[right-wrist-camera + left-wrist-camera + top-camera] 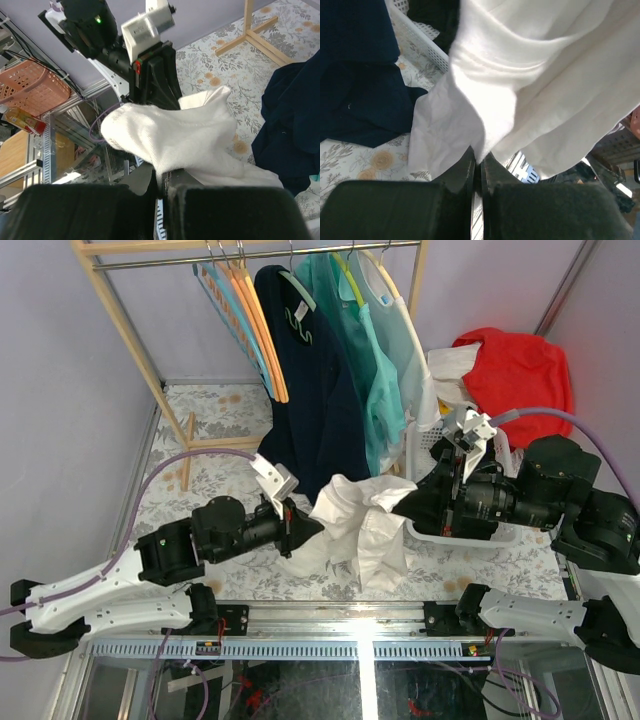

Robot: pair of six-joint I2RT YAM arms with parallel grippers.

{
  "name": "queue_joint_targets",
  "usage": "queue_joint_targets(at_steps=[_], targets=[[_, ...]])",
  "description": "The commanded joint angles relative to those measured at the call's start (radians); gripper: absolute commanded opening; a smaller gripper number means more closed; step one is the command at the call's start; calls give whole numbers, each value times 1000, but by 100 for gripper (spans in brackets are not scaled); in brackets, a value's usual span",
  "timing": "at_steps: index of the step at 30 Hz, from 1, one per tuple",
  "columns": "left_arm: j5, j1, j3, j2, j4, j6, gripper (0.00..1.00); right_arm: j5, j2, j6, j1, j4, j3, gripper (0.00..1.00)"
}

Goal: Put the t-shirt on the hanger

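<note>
Centre of frame: t-shirt [358, 530] bunched and lifted, long axis roughly left-right. Strung between left gripper [296, 530] and right gripper [408, 508], both clenched on its cloth. Loose folds trailing toward lower edge. Right of centre: white basket [470, 538], red garment [515, 370] heaped at upper end.

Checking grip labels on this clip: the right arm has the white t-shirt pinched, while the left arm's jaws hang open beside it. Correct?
No. The left gripper is not open: the left wrist view shows its jaws shut on a fold of the t-shirt. The right gripper does have the t-shirt pinched.
</note>
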Motion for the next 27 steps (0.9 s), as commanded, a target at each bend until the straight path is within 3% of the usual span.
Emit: queue_joint_targets(at_steps=[1,16,27], targets=[[-116,6,114,16,-88,-34,0,-13,13,8,8,89,-9,0],[-436,5,576,28,-369,-65,0,-149,124,119,8,323,-40,0],[-569,5,831,16,-239,103,0,-294,235,195,8,734,-33,0]])
